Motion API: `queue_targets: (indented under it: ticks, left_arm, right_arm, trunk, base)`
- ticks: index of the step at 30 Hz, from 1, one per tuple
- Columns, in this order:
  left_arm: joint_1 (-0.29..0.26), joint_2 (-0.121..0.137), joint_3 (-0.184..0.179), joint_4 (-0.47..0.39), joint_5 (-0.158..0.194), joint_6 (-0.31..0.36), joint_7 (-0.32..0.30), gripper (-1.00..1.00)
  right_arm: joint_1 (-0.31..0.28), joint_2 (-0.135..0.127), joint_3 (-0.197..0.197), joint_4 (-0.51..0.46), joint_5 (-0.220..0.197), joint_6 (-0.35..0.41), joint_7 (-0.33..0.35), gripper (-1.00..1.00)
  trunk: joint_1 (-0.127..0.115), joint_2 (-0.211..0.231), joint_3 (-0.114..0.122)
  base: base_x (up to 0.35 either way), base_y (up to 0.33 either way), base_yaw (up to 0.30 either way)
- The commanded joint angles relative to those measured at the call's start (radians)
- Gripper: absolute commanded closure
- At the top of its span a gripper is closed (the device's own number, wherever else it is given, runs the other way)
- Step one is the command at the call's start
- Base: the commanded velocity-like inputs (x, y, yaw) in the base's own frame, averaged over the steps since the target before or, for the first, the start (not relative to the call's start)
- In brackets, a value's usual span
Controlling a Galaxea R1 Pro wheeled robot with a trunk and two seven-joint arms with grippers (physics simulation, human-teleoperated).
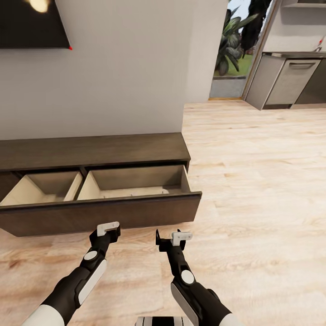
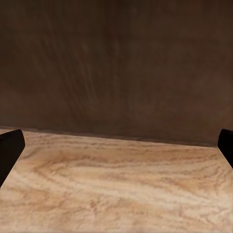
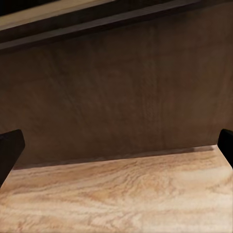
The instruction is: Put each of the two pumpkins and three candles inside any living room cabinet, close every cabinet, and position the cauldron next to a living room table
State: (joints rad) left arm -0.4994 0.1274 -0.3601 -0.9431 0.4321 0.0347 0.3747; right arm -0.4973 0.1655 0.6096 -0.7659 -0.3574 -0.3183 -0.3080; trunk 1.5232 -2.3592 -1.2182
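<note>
We are in a room with a pale wood floor [image 1: 253, 181] and a plain grey wall [image 1: 127, 68]. A dark screen [image 1: 31, 22] hangs high on that wall. Far off at the back we see grey kitchen units [image 1: 290, 81] and green plants past a doorway.

The cabinet [image 1: 95, 151] sits low against the wall. It is long, and its long side runs along the wall, from the left side of our view to about the middle. Its big drawer [image 1: 104, 213] is pulled out toward us, so its open top faces up and we can drop things in. We think it was left open for that. We see the tips of three small things, likely the candles, in the right part of it.

Our left gripper [image 1: 108, 230] and right gripper [image 1: 174, 237] hang low, just in front of the drawer front. Both claws are spread wide and hold nothing. We think they are low and pointed at the front so they could push it closed.
</note>
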Motion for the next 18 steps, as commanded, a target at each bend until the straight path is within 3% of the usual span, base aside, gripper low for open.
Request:
queue_targets:
  ticks: [1,13,18]
  left_arm:
    - [-0.001,0.001,-0.005,-0.002,0.005,0.004,0.009,-1.00]
    - [-0.001,0.001,-0.006,-0.002,0.006,0.002,0.009,-1.00]
    - [-0.001,0.001,-0.005,-0.002,0.005,0.001,0.009,-1.00]
  right_arm:
    - [-0.001,-0.001,0.006,0.000,-0.011,-0.006,-0.005,-1.00]
    - [-0.001,-0.002,0.006,0.003,-0.013,-0.005,-0.003,-1.00]
    - [-0.001,-0.004,0.005,0.010,-0.017,-0.004,0.027,-1.00]
  trunk:
    - [0.000,0.000,-0.001]
    - [0.000,0.000,-0.001]
    - [0.019,-0.035,-0.016]
  base:
    - [0.076,0.017,0.000]
    - [0.083,0.037,0.000]
    - [0.004,0.002,0.000]
